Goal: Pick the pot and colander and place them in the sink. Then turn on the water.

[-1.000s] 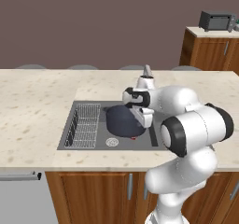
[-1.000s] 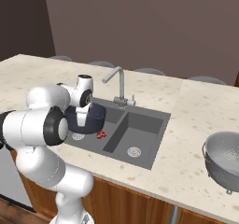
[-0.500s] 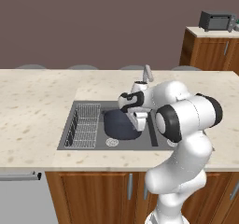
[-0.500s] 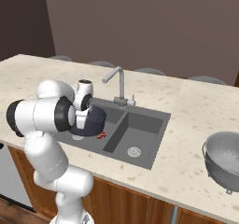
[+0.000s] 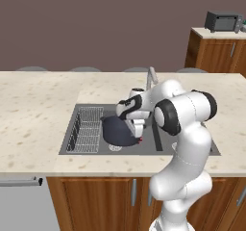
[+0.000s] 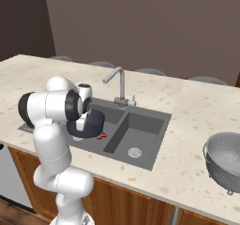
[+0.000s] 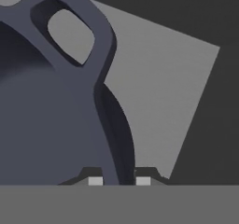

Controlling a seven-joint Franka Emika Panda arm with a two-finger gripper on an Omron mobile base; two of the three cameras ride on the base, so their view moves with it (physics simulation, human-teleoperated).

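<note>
The dark navy pot hangs tilted over the left basin of the sink, low inside it. My gripper is shut on the pot's rim at its right side. In the hand view the rim of the pot runs between my fingertips, and one loop handle shows above my gripper. From the right base view the pot sits just behind my hand in the sink. The silver colander stands on the counter far to the right. No water runs from the faucet.
A wire rack lies in the sink left of the pot. The gooseneck faucet rises behind the divider between the basins. The right basin's drain is uncovered. A cabinet with a small oven stands at the back right.
The pot has moved a little left and down into the left basin, still held. My arm's elbow has swung round above the sink.
</note>
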